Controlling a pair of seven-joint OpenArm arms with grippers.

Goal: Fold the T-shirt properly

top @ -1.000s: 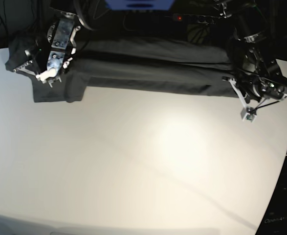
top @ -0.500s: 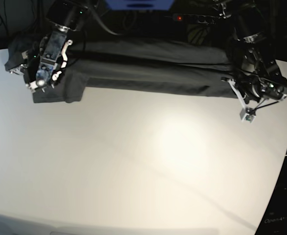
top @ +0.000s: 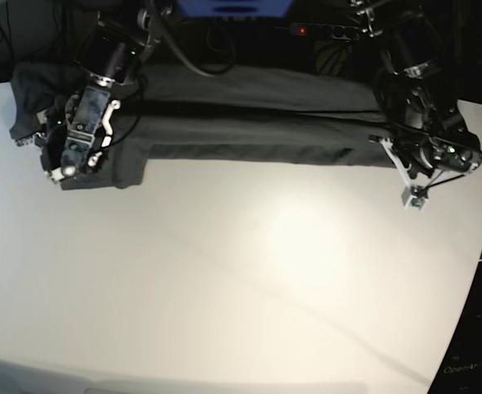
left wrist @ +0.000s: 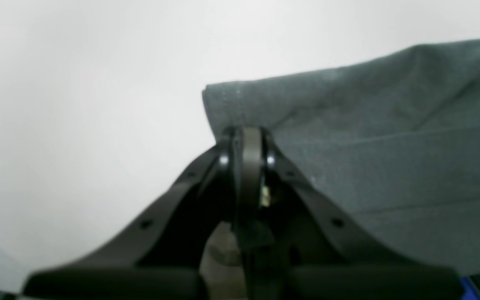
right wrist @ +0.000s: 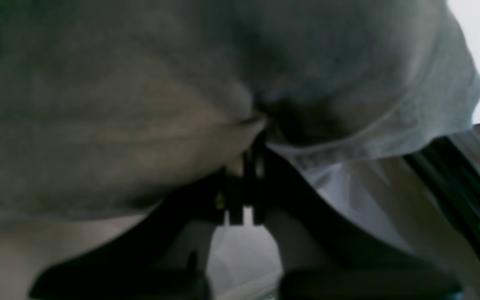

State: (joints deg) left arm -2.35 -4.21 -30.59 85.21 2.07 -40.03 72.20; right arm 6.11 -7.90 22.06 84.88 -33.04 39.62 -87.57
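Now each hand pinches the T-shirt: left hand at a corner, right hand on bunched cloth. Next, carry both ends over together.

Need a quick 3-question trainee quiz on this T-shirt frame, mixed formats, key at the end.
1. True or false: the T-shirt lies as a long band along the far edge of the table.
2. What is the left gripper doing? A) hanging open above bare table B) shut on a corner of the shirt C) out of view
3. Fill in: in the right wrist view, the right gripper is pinched into grey ____.

Key: 1 true; 2 B; 3 cloth
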